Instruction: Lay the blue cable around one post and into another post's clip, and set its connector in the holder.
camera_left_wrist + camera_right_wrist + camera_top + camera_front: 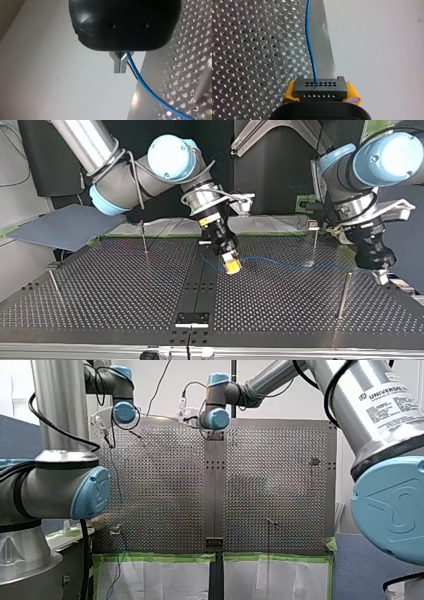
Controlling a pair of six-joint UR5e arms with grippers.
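Got the black connector clamped in my right tool, blue cable pinched in my left tool; strung sideways across the top view's middle, past the centre-right post.

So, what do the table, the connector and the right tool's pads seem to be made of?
Table: probably metal, a grey sheet of punched holes that glints. Connector: likely moulded plastic, matt black, with two neat rows of holes. Pads of my right tool: yellow, matt, perhaps rubber or foam; I cannot tell which.
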